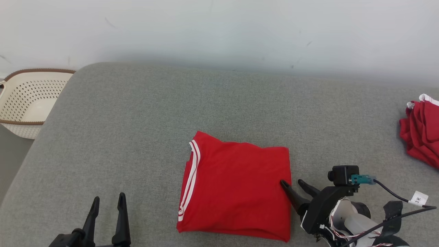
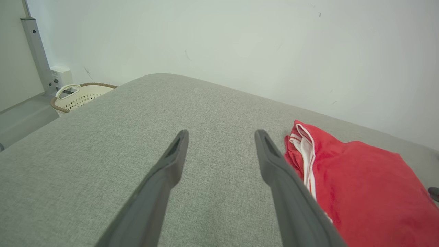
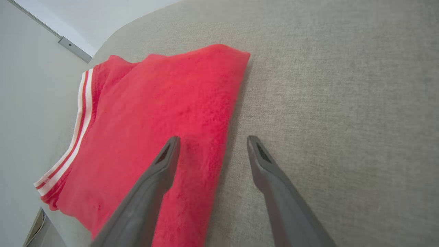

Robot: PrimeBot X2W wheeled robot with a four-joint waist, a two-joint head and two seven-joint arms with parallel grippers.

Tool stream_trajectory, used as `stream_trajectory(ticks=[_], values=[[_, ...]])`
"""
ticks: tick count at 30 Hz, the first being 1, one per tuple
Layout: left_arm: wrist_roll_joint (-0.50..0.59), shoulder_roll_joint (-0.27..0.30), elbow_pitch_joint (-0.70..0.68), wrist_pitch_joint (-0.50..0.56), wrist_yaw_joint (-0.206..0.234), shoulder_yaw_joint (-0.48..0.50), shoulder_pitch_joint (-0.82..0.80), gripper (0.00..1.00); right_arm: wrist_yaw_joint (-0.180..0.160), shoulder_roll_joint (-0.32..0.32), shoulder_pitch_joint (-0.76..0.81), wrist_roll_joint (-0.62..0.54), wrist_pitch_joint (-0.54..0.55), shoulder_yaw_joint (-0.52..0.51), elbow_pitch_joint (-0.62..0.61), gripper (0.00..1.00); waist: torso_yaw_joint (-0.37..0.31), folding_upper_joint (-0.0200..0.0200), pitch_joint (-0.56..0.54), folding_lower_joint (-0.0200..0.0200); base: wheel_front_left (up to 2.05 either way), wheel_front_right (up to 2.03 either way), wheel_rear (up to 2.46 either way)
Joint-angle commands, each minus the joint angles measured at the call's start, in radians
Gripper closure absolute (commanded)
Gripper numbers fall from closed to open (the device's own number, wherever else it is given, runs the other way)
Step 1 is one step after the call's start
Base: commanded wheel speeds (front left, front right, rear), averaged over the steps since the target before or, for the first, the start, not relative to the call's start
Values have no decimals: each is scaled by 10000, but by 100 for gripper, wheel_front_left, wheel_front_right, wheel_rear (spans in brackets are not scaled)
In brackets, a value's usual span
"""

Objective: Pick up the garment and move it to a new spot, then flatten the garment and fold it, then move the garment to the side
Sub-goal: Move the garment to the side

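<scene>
The folded red garment (image 1: 236, 192) lies flat on the grey table (image 1: 137, 113) in front of me, its white-striped edge turned to my left. My right gripper (image 1: 291, 182) is spread wide and empty at the garment's right edge, one finger over the cloth, the other over bare table. My left gripper (image 1: 109, 197) is spread wide too, empty, well left of the garment. A basket (image 1: 27, 99) stands beyond the table's left edge; a red heap (image 1: 420, 133) lies far right.

Pale scuffed wall (image 1: 219, 31) behind grey fabric surface (image 1: 137, 113), cream basket (image 1: 24, 96) left.
</scene>
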Motion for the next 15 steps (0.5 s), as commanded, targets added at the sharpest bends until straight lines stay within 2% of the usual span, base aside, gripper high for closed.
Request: stream_trajectory(ticks=[1, 10, 11, 12, 13, 15], values=[[-17, 8, -31, -36, 27, -32, 59, 0, 4, 73, 138, 154, 168, -46, 51, 0, 20, 0, 56, 0, 0, 0, 0], [-108, 8, -42, -36, 99, -126, -56, 0, 4, 571, 261, 435, 925, 46, 232, 2, 95, 0, 197, 0, 0, 0, 0], [-117, 8, -35, -36, 98, -137, -60, 0, 4, 604, 256, 428, 980, 73, 271, 26, 108, 0, 204, 0, 0, 0, 0], [-124, 6, -28, -36, 108, -151, -70, 0, 3, 622, 232, 391, 970, 91, 300, 95, 122, 0, 211, 0, 0, 0, 0], [-132, 6, -22, -36, 116, -156, -83, 0, 3, 639, 216, 362, 963, 111, 295, 100, 134, 0, 217, 0, 0, 0, 0], [-151, 8, -15, -36, 137, -144, -89, 0, 3, 594, 103, 243, 727, 94, 260, 100, 142, 0, 221, 0, 0, 0, 0]])
